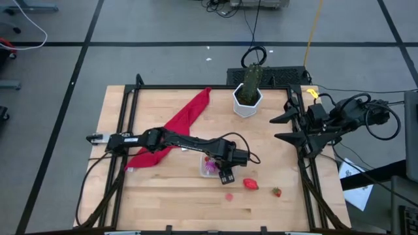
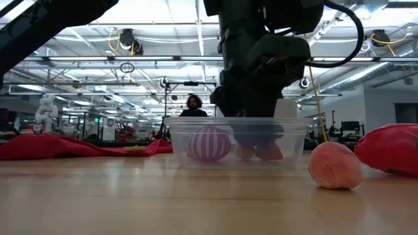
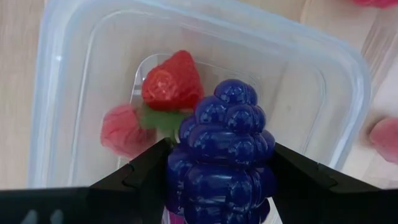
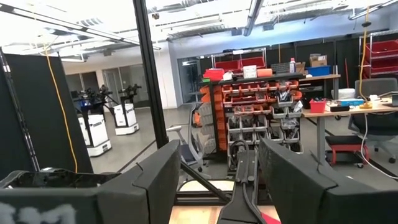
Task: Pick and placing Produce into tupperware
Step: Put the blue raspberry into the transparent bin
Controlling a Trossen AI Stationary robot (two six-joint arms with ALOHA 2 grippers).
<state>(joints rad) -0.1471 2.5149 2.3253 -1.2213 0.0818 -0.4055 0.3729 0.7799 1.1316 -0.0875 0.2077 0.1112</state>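
Observation:
The clear tupperware [image 1: 204,164] sits mid-table; in the left wrist view it [image 3: 56,93] holds a red strawberry [image 3: 173,79] and a pink piece [image 3: 121,129]. The low view also shows a pink-striped ball [image 2: 209,143] inside it. My left gripper [image 1: 226,171] hangs over the tupperware, shut on a dark purple grape bunch [image 3: 224,143]. On the wood outside it lie a red piece [image 1: 251,184], a pink piece [image 1: 229,195] and a small strawberry [image 1: 277,192]. My right gripper [image 1: 287,127] waits open at the table's right edge. My left gripper pinches the grape bunch by its two broad sides [image 3: 180,168], one finger [image 3: 146,177] on each flank. The fingers come from above, pointing down. The bunch is lifted clear, its narrow end pointing forward over the tupperware's floor above the strawberry.
A long red cloth [image 1: 173,130] lies under the left arm toward the far left. A white hexagonal pot with a cactus [image 1: 248,98] stands at the far edge. Black frame rails [image 1: 130,124] run along the table's sides. Bare wood lies along the near edge.

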